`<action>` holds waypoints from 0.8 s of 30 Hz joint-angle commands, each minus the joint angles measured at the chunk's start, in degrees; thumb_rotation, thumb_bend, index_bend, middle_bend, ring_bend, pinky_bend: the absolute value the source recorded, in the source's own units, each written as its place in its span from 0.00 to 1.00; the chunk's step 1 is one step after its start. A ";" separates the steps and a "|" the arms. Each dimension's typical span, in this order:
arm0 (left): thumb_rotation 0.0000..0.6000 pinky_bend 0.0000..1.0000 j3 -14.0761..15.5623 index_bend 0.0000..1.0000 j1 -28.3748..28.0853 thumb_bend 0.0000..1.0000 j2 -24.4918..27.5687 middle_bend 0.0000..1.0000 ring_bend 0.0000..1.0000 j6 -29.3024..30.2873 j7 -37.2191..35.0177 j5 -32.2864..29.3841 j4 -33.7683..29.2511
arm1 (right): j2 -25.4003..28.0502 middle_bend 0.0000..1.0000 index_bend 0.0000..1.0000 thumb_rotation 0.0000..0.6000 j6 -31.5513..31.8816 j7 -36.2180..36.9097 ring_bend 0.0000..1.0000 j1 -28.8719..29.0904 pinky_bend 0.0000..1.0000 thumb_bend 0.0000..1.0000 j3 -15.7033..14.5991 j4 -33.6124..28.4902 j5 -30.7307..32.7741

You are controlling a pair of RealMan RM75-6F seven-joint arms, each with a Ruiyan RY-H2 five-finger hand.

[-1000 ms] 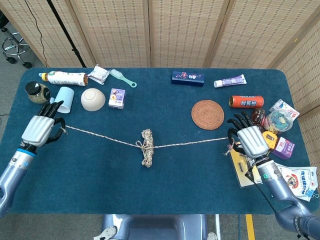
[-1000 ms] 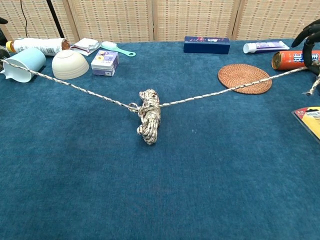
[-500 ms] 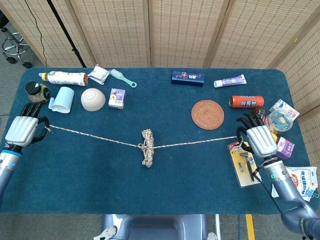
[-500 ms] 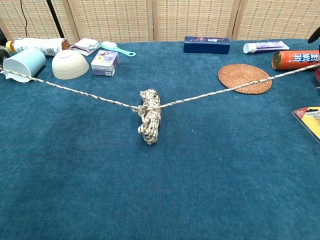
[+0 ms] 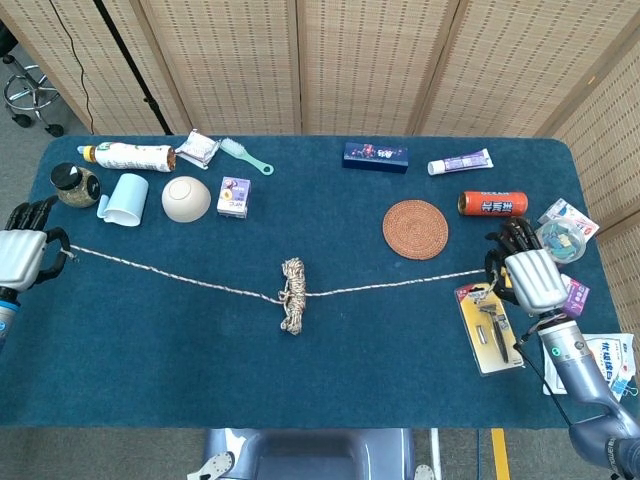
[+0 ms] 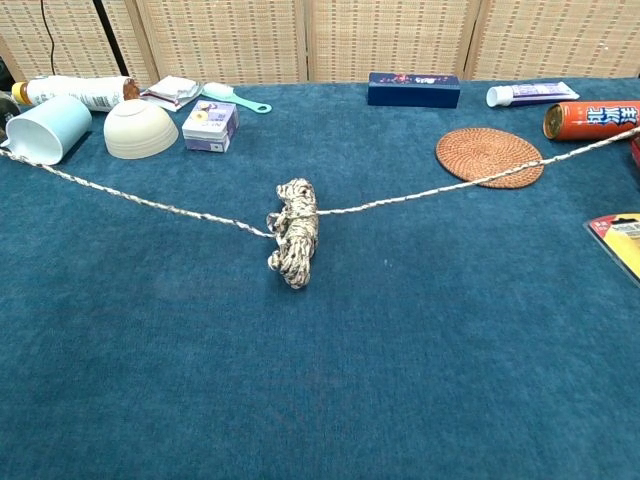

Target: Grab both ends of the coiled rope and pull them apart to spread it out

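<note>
A speckled rope runs across the blue table [image 5: 330,350], with a small coiled bundle [image 5: 292,310] [image 6: 294,245] still bunched at its middle. My left hand [image 5: 20,257] grips the rope's left end at the table's far left edge. My right hand [image 5: 528,278] grips the right end near the right edge, beside a carded tool pack [image 5: 487,326]. Both strands run nearly straight from the bundle outward. In the chest view neither hand shows, only the rope leaving both sides.
Along the back stand a tube bottle [image 5: 128,156], blue cup [image 5: 124,198], white bowl [image 5: 186,198], small purple box [image 5: 233,195], brush [image 5: 245,155], dark blue box [image 5: 375,156], toothpaste tube [image 5: 460,161] and orange can [image 5: 492,204]. A woven coaster [image 5: 415,228] lies right of centre. Packets crowd the right edge.
Both hands have moved outward, the left well toward the table's left edge, the right slightly right. The rope strands have lengthened and the middle bundle has shrunk and shifted a little.
</note>
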 commanded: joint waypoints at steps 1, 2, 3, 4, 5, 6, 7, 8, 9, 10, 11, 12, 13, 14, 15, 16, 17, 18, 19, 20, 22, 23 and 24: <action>1.00 0.00 -0.27 0.65 0.12 0.49 -0.01 0.00 0.00 -0.38 -0.24 -0.25 0.48 | 0.08 0.26 0.67 1.00 0.07 0.11 0.13 -0.05 0.00 0.54 0.13 0.06 0.01; 1.00 0.00 -0.40 0.65 0.13 0.49 -0.03 0.00 0.00 -0.48 -0.41 -0.28 0.62 | 0.11 0.26 0.67 1.00 0.16 0.09 0.13 -0.07 0.00 0.54 0.18 0.06 -0.05; 1.00 0.00 -0.49 0.65 0.12 0.49 -0.05 0.00 0.00 -0.47 -0.48 -0.22 0.67 | 0.13 0.26 0.67 1.00 0.22 0.06 0.13 -0.08 0.00 0.54 0.22 0.05 -0.09; 1.00 0.00 -0.59 0.65 0.09 0.49 -0.07 0.00 0.00 -0.40 -0.53 -0.13 0.66 | 0.17 0.26 0.67 1.00 0.27 0.15 0.13 -0.09 0.00 0.53 0.25 -0.03 -0.14; 1.00 0.00 -0.72 0.65 -0.05 0.49 -0.11 0.00 0.00 -0.13 -0.60 0.17 0.43 | 0.24 0.26 0.67 1.00 0.46 0.18 0.13 -0.05 0.00 0.53 0.26 -0.21 -0.38; 1.00 0.00 -0.82 0.65 -0.14 0.49 -0.09 0.00 0.00 0.11 -0.58 0.43 0.20 | 0.32 0.26 0.67 1.00 0.61 0.21 0.13 -0.06 0.00 0.54 0.25 -0.45 -0.57; 1.00 0.00 -0.91 0.65 -0.25 0.49 -0.03 0.00 0.00 0.40 -0.51 0.72 -0.07 | 0.39 0.26 0.67 1.00 0.74 0.30 0.13 -0.04 0.00 0.54 0.25 -0.71 -0.75; 1.00 0.00 -1.00 0.65 -0.38 0.49 0.06 0.00 0.00 0.71 -0.41 1.05 -0.41 | 0.46 0.26 0.67 1.00 0.87 0.24 0.13 0.02 0.00 0.54 0.26 -0.92 -0.97; 1.00 0.00 -1.08 0.65 -0.48 0.49 0.13 0.00 0.00 0.93 -0.33 1.28 -0.66 | 0.51 0.26 0.67 1.00 0.92 0.10 0.13 0.06 0.00 0.54 0.25 -1.06 -1.10; 1.00 0.00 -1.19 0.65 -0.63 0.49 0.28 0.00 0.00 1.26 -0.18 1.61 -1.06 | 0.62 0.26 0.67 1.00 1.06 -0.03 0.13 0.10 0.00 0.54 0.29 -1.31 -1.27; 1.00 0.00 -1.38 0.65 -0.89 0.49 0.52 0.00 0.00 1.63 0.08 2.01 -1.62 | 0.76 0.27 0.67 1.00 1.17 -0.08 0.13 0.18 0.00 0.54 0.39 -1.64 -1.41; 1.00 0.00 -1.52 0.65 -1.08 0.49 0.74 0.00 0.00 1.83 0.35 2.25 -2.04 | 0.83 0.27 0.67 1.00 1.26 -0.31 0.13 0.23 0.00 0.54 0.52 -1.67 -1.41; 1.00 0.00 -1.74 0.65 -1.39 0.49 1.01 0.00 0.00 2.09 0.62 2.56 -2.55 | 1.01 0.27 0.67 1.00 1.17 -0.51 0.13 0.21 0.00 0.54 0.78 -1.56 -1.03; 1.00 0.00 -1.93 0.65 -1.62 0.49 1.31 0.00 0.00 2.10 0.85 2.66 -3.08 | 1.27 0.27 0.67 1.00 1.07 -0.71 0.14 0.16 0.00 0.54 0.97 -1.53 -0.73; 1.00 0.00 -2.08 0.65 -1.77 0.49 1.52 0.00 0.00 2.05 1.02 2.68 -3.43 | 1.53 0.27 0.67 1.00 1.11 -0.89 0.14 0.07 0.00 0.54 1.09 -1.55 -0.55; 1.00 0.00 -2.21 0.65 -1.87 0.49 1.68 0.00 0.00 1.99 1.18 2.63 -3.70 | 1.76 0.27 0.67 1.00 1.15 -1.03 0.14 -0.04 0.00 0.53 1.17 -1.62 -0.40; 1.00 0.00 -2.41 0.65 -2.00 0.49 1.83 0.00 0.00 1.87 1.32 2.49 -3.99 | 2.05 0.27 0.67 1.00 1.19 -1.17 0.14 -0.18 0.00 0.53 1.28 -1.67 -0.20; 1.00 0.00 -2.52 0.65 -2.06 0.49 1.90 0.00 0.00 1.74 1.39 2.38 -4.16 | 2.23 0.27 0.67 1.00 1.23 -1.25 0.14 -0.26 0.00 0.53 1.30 -1.75 -0.16; 1.00 0.00 -2.65 0.65 -2.15 0.49 1.95 0.00 0.00 1.65 1.44 2.30 -4.35 | 2.41 0.27 0.67 1.00 1.26 -1.35 0.14 -0.33 0.00 0.53 1.37 -1.81 -0.06; 1.00 0.00 -2.81 0.65 -2.25 0.49 1.97 0.00 0.00 1.56 1.46 2.19 -4.54 | 2.59 0.27 0.67 1.00 1.27 -1.43 0.14 -0.43 0.00 0.53 1.38 -1.91 0.01; 1.00 0.00 -2.99 0.65 -2.44 0.49 2.00 0.00 0.00 1.39 1.46 2.13 -4.85 | 2.80 0.27 0.67 1.00 1.34 -1.65 0.14 -0.58 0.00 0.54 1.44 -2.05 0.14; 1.00 0.00 -3.07 0.65 -2.59 0.49 2.02 0.00 0.00 1.35 1.47 2.20 -5.07 | 2.96 0.27 0.67 1.00 1.37 -1.63 0.14 -0.65 0.00 0.54 1.49 -2.24 0.19; 1.00 0.00 -3.18 0.65 -2.82 0.49 2.04 0.00 0.00 1.41 1.60 2.42 -5.41 | 3.17 0.27 0.67 1.00 1.50 -1.56 0.14 -0.69 0.00 0.54 1.51 -2.56 0.09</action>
